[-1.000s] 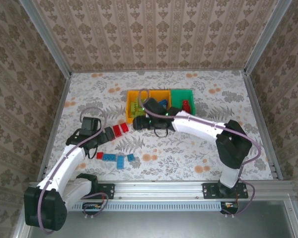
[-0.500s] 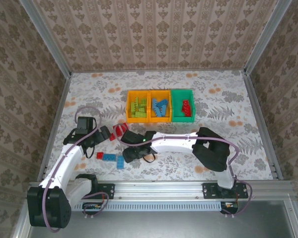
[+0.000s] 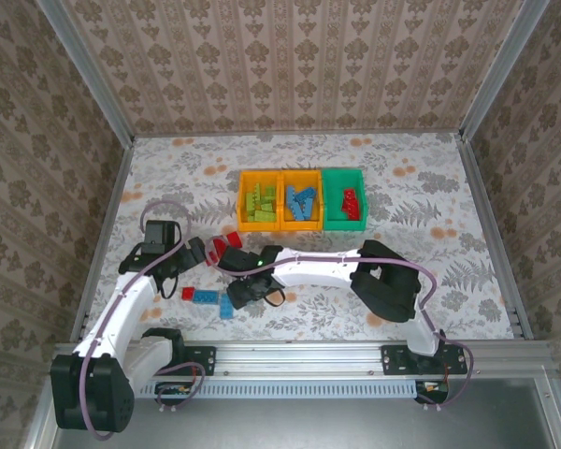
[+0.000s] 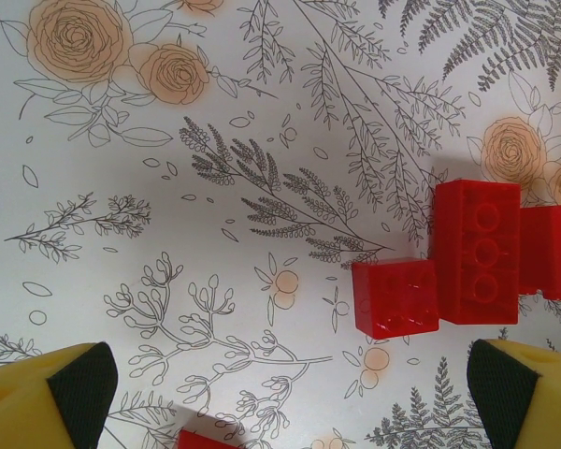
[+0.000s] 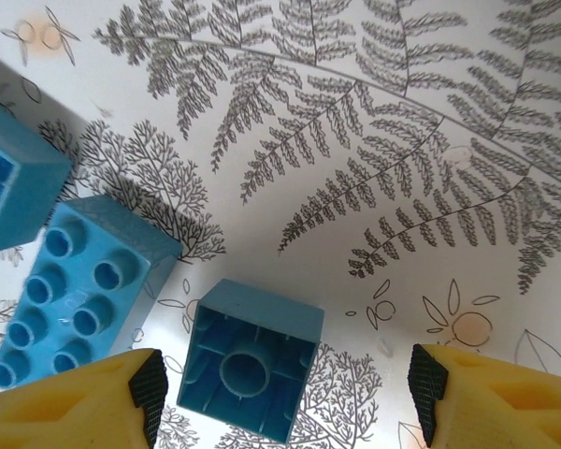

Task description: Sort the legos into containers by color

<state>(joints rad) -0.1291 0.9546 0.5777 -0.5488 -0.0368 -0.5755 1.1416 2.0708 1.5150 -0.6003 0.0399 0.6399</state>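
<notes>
The containers (image 3: 299, 175) stand in a row at the table's middle back: an orange bin of green legos (image 3: 259, 202), an orange bin of blue ones (image 3: 300, 202) and a green bin with red ones (image 3: 352, 200). My right gripper (image 5: 280, 398) is low over the table and open. A small blue lego (image 5: 252, 360) lies hollow side up between its fingers, close to the left pad (image 5: 150, 393). A longer blue lego (image 5: 79, 290) lies beside it. My left gripper (image 4: 290, 398) is open above bare cloth, with red legos (image 4: 477, 251) just ahead on the right.
Loose blue legos (image 3: 204, 296) and a small red one (image 3: 188, 293) lie near the front left. Red legos (image 3: 226, 243) sit between the two grippers. My right arm (image 3: 318, 267) stretches across the middle. Metal rails edge the floral cloth.
My right arm has swung from the bins down and left to the loose blue legos, and its jaws have narrowed a little. My left gripper shifted slightly and stays wide.
</notes>
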